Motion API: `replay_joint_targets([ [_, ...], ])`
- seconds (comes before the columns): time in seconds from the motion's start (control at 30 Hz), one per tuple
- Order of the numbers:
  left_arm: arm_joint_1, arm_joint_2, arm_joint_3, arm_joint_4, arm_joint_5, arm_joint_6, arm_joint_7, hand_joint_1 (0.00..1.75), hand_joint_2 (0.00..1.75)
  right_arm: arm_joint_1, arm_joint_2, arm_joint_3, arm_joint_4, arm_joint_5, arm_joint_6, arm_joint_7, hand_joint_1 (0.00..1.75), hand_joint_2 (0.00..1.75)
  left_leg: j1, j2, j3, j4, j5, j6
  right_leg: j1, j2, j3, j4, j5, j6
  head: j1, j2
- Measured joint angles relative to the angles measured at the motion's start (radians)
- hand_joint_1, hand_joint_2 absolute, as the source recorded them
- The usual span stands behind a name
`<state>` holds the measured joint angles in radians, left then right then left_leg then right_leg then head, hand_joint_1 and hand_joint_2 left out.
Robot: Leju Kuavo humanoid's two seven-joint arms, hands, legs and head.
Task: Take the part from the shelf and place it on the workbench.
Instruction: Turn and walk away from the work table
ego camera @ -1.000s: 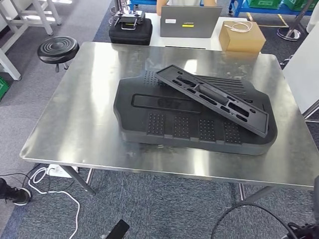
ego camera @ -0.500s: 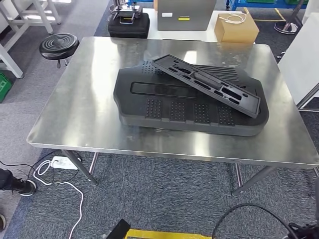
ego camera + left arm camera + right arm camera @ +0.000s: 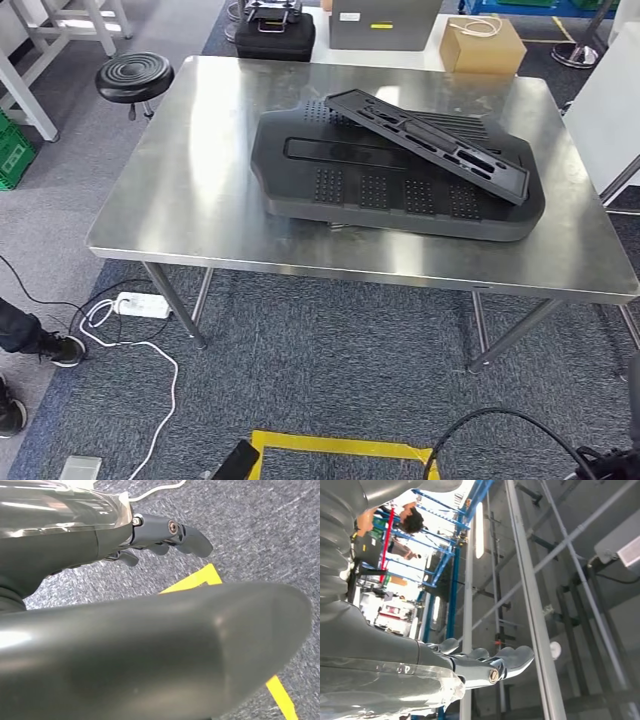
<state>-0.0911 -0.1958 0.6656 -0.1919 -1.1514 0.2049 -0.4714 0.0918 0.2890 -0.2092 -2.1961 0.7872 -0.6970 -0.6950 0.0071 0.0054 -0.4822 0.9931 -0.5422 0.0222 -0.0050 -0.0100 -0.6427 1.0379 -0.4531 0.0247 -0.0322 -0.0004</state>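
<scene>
1. Fingers of the left hand are stretched out and a little apart, holding nothing, above grey carpet.
2. Right hand also holds nothing, its fingers extended.
3. On the workbench, the large black part lies near the centre, toward the right edge.
4. A narrow black panel rests tilted on it.

Black part, dotted grip patches on black tray; steel workbench; grey carpet, yellow tape.
</scene>
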Motion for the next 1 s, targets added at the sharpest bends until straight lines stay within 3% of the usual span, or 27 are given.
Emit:
replay_joint_targets([
  [0.07,0.000,0.000,0.000,0.000,0.001,0.000,-0.001,0.00,0.00,0.000,0.000,0.000,0.001,0.000,0.000,0.000,0.00,1.75,0.001,0.003,-0.024,0.000,0.023,0.013,-0.003,0.002,-0.021,0.078,-0.091,0.009,0.003,0.000],
  [0.1,-0.001,0.000,0.001,0.000,0.001,0.000,-0.001,0.00,0.00,0.000,0.000,0.000,0.002,0.000,0.000,0.000,0.00,1.75,0.000,0.004,-0.039,0.000,0.035,0.017,-0.004,0.003,-0.033,0.140,-0.140,0.012,0.004,0.000],
  [0.13,-0.001,0.000,0.001,0.000,0.001,0.000,-0.001,0.00,0.00,0.000,0.000,0.000,0.003,0.000,0.000,0.000,0.00,1.75,-0.002,0.004,-0.054,0.001,0.046,0.018,-0.004,0.003,-0.041,0.199,-0.172,0.015,0.004,0.000],
  [0.17,-0.001,0.000,0.001,0.000,0.001,0.000,-0.001,0.00,0.00,0.000,0.000,-0.001,0.004,0.000,0.000,0.000,0.00,1.75,-0.004,0.005,-0.070,0.003,0.058,0.019,-0.004,0.003,-0.039,0.241,-0.180,0.016,0.004,0.000],
  [0.2,-0.001,0.000,0.001,0.000,0.002,0.000,-0.001,0.00,0.00,0.000,0.000,-0.001,0.005,0.000,0.000,0.000,0.00,1.75,-0.006,0.006,-0.086,0.005,0.069,0.019,-0.004,0.003,-0.023,0.253,-0.167,0.015,0.004,0.000],
  [0.23,-0.001,0.000,0.001,0.000,0.002,0.000,-0.001,0.00,0.00,0.000,0.000,-0.001,0.006,0.000,0.000,0.000,0.00,1.75,-0.008,0.006,-0.102,0.006,0.080,0.019,-0.003,0.004,0.009,0.229,-0.139,0.012,0.004,0.000],
  [0.3,-0.001,0.000,0.001,0.000,0.002,0.000,-0.001,0.00,0.00,-0.001,0.000,-0.001,0.005,0.001,0.000,0.000,0.00,1.75,-0.013,0.004,-0.125,0.009,0.099,0.016,0.002,0.005,0.117,0.095,-0.098,-0.003,0.003,0.000],
  [0.37,-0.002,-0.001,0.001,0.000,0.002,0.000,-0.001,0.00,0.00,-0.004,0.000,0.000,0.005,0.001,0.000,0.000,0.00,1.75,-0.015,0.003,-0.138,0.009,0.119,0.009,0.010,0.006,0.213,-0.052,-0.106,-0.019,0.002,0.000],
  [0.4,-0.002,-0.001,0.001,0.000,0.002,0.000,-0.002,0.00,0.00,-0.005,0.000,0.000,0.005,0.001,0.000,0.000,0.00,1.75,-0.015,0.004,-0.143,0.009,0.129,0.004,0.014,0.006,0.235,-0.092,-0.114,-0.025,0.002,0.000],
  [0.43,-0.002,-0.001,0.001,0.000,0.002,0.000,-0.002,0.00,0.00,-0.005,0.000,0.000,0.005,0.001,0.000,0.000,0.00,1.75,-0.013,0.004,-0.148,0.006,0.141,-0.002,0.016,0.006,0.236,-0.108,-0.113,-0.028,0.002,0.000],
  [0.47,-0.001,-0.001,0.001,0.000,0.002,0.000,-0.002,0.00,0.00,-0.005,0.000,0.000,0.005,0.001,0.000,0.000,0.00,1.75,-0.012,0.004,-0.153,0.005,0.144,-0.007,0.015,0.004,0.227,-0.111,-0.103,-0.032,0.003,0.000],
  [0.5,0.000,-0.001,0.001,0.000,0.002,0.000,-0.002,0.00,0.00,-0.005,0.000,0.000,0.005,0.001,0.000,0.000,0.00,1.75,-0.011,0.002,-0.160,0.011,0.130,-0.012,0.013,0.002,0.216,-0.113,-0.090,-0.037,0.003,0.000],
  [0.57,0.002,0.000,0.001,0.000,0.002,0.000,-0.001,0.00,0.00,-0.005,0.001,0.001,0.006,0.001,0.000,0.000,0.00,1.75,-0.008,-0.001,-0.181,0.076,0.044,-0.022,0.008,-0.003,0.187,-0.116,-0.062,-0.048,0.003,0.000],
  [0.63,0.003,0.001,0.001,0.000,0.002,0.000,-0.001,0.00,0.00,-0.005,0.001,0.001,0.006,0.001,0.000,0.000,0.00,1.75,-0.004,-0.002,-0.202,0.202,-0.053,-0.031,0.008,-0.005,0.153,-0.109,-0.038,-0.052,0.002,0.000],
  [0.67,0.003,0.001,0.001,0.000,0.002,0.000,-0.001,0.00,0.00,-0.005,0.002,0.001,0.006,0.001,0.000,0.000,0.00,1.75,-0.002,-0.002,-0.205,0.258,-0.069,-0.035,0.008,-0.006,0.133,-0.103,-0.028,-0.051,0.002,0.000],
  [0.73,0.003,0.002,0.001,0.000,0.002,0.000,-0.001,0.00,0.00,-0.005,0.002,0.001,0.007,0.001,0.000,0.000,0.00,1.75,0.002,-0.002,-0.176,0.289,-0.033,-0.040,0.007,-0.006,0.089,-0.085,-0.009,-0.046,0.002,0.000],
  [0.8,0.001,0.003,0.001,0.000,0.002,0.000,-0.001,0.00,0.00,-0.005,0.002,0.001,0.008,0.001,0.000,0.000,0.00,1.75,0.006,-0.002,-0.089,0.194,0.009,-0.042,0.006,-0.005,0.047,-0.059,0.005,-0.038,0.002,0.000],
  [0.87,-0.003,0.003,0.001,0.000,0.002,0.000,-0.001,0.00,0.00,-0.005,0.002,0.001,0.008,0.001,0.000,0.000,0.00,1.75,0.007,-0.003,0.007,0.056,-0.011,-0.037,0.007,-0.005,0.017,-0.033,0.014,-0.028,0.002,0.000],
  [0.9,-0.004,0.003,0.001,0.000,0.003,0.000,-0.002,0.00,0.00,-0.006,0.002,0.001,0.008,0.001,0.000,0.000,0.00,1.75,0.006,-0.004,0.032,0.013,-0.028,-0.032,0.008,-0.005,0.007,-0.025,0.022,-0.022,0.003,0.000],
  [0.97,-0.003,0.003,0.001,0.000,0.003,0.000,-0.001,0.00,0.00,-0.005,0.002,0.000,0.009,0.001,0.000,0.000,0.00,1.75,0.003,-0.005,0.031,-0.009,-0.031,-0.014,0.006,-0.004,-0.005,-0.021,0.037,-0.009,0.003,0.000],
  [1.0,-0.001,0.003,0.001,0.000,0.003,0.000,-0.001,0.00,0.00,-0.005,0.002,0.000,0.009,0.000,0.000,0.000,0.00,1.75,0.003,-0.004,0.022,-0.008,-0.021,-0.004,0.004,-0.003,-0.010,-0.018,0.030,-0.003,0.004,0.000],
])
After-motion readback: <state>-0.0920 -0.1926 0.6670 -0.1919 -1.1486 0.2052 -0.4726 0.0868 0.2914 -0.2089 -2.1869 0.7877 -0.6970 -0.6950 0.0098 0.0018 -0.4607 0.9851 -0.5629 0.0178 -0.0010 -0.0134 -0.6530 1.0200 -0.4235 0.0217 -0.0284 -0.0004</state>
